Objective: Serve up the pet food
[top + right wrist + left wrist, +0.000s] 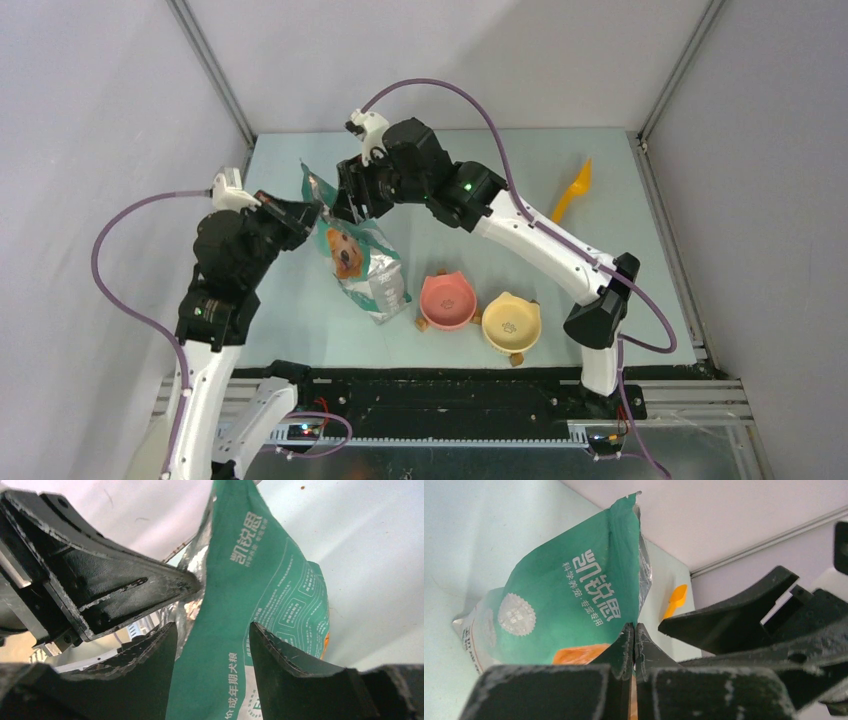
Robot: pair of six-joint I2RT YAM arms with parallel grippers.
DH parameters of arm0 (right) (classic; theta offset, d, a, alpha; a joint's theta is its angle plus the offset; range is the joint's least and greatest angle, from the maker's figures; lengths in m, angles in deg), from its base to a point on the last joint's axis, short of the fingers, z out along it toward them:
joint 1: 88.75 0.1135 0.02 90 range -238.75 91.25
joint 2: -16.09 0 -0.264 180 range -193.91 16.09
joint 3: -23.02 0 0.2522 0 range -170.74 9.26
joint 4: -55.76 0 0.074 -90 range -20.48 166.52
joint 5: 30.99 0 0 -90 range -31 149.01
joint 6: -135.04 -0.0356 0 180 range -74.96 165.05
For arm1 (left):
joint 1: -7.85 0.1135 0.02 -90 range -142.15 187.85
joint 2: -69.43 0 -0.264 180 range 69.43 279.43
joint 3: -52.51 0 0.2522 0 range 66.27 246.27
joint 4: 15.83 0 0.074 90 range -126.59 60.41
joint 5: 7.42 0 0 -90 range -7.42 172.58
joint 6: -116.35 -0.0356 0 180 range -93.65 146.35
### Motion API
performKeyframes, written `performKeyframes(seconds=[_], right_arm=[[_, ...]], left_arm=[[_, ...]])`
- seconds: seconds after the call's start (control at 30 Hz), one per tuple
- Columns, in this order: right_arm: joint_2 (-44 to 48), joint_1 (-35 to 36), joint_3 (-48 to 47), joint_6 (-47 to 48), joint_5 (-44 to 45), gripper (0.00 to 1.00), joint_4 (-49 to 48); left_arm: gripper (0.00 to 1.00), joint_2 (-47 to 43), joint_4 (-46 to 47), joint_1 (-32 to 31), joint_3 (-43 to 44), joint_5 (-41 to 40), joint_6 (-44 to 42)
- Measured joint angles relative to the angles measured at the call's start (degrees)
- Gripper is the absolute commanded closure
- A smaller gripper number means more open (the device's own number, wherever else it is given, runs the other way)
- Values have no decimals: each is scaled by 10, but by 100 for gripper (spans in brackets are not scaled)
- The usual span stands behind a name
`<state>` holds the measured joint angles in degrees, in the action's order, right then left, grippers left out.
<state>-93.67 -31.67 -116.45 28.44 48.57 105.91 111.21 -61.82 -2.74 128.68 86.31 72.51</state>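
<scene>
Left gripper (312,212) has its fingers pressed flat together right at the top edge of the pet food bag (362,268), coming in from about 10 o'clock of the bag. I honestly can't tell if any foil is caught between them. Right gripper (341,203) sits at roughly 12 o'clock of the bag with its fingers spread. On its wrist cam, the green side panel runs up between the two fingers (150,652).

Head count: two arms, one bag, two bowls, one scoop. The bag stands upright on the table (480,170), left of centre, with its torn mouth up at the grippers and its body hanging off toward 5 o'clock from them. The kibble itself isn't visible from any view.

Pink bowl (447,300) and yellow bowl (511,322) sit side by side at about 3 to 4 o'clock of the bag. The orange scoop (573,190) is way off at the table's 2 o'clock corner, well apart from everything.
</scene>
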Motion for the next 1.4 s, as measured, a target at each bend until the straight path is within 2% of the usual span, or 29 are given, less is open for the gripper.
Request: performKeyframes(seconds=[0.23, 0.53, 0.93, 1.07, 1.13, 1.23, 1.3, 1.33, 1.37, 1.4], right_arm=[[13, -33, 26, -45, -26, 39, -53], [-11, -31, -19, -48, -22, 40, -112], [-67, -24, -45, -47, -59, 52, -127], [-76, -24, -45, -54, -76, 61, -127], [-81, -24, -45, -62, -86, 73, -128], [-82, -24, -45, -73, -98, 79, -131], [-82, -24, -46, -75, -104, 82, -132], [-82, -24, -46, -77, -109, 95, -132], [-82, -24, -46, -78, -114, 99, -132], [-82, -24, -46, -80, -120, 100, -133]], left_arm=[[100, -78, 77, 1, -90, -2, 29], [100, -76, 77, 1, -89, -3, 18], [100, -56, 55, 1, -64, 0, -7], [100, -52, 55, 1, -63, 1, -8], [100, -50, 55, 1, -63, 1, -11], [100, -48, 54, 1, -63, 2, -12], [93, -48, 54, 1, -63, 2, -12], [82, -48, 54, 1, -63, 2, -12], [78, -48, 51, 1, -61, 2, -12], [68, -48, 49, 1, -59, 2, -16]])
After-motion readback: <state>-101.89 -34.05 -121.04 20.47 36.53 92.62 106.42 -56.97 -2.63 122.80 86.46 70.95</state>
